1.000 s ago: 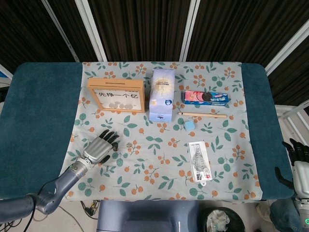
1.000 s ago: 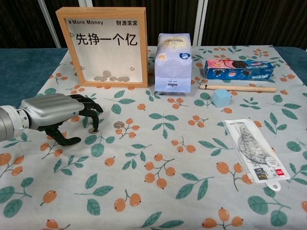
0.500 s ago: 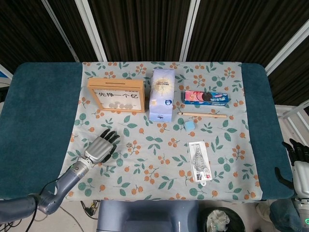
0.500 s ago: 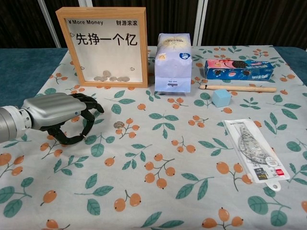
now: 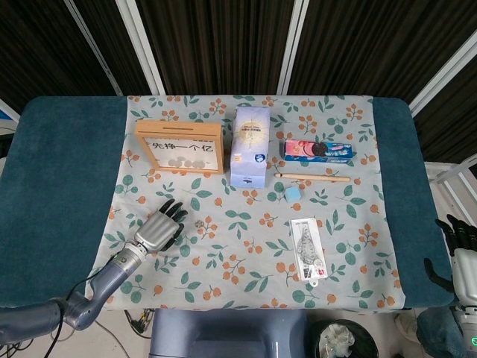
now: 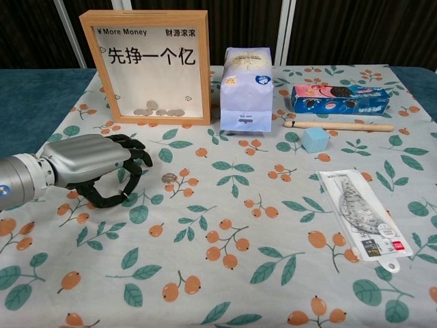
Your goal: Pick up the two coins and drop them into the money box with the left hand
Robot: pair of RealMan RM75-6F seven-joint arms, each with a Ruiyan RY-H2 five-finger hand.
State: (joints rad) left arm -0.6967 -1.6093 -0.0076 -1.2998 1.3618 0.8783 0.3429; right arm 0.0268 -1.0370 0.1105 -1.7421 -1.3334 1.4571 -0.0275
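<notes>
**Left hand pinching at the first coin**

The left hand (image 6: 95, 167) hung low over the cloth, thumb and fingertips (image 6: 130, 195) closing, apparently on one coin; I could not tell. The other coin (image 6: 168, 178) lay just beyond them. The money box (image 6: 153, 65) stood beyond, open cloth between.

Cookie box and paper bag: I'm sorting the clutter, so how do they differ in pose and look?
The cookie box lies flat on its long side; the paper bag stands upright. The cookie box is blue and pink, the paper bag pale lavender. The paper bag rises much taller. Both sit on the floral tablecloth.
</notes>
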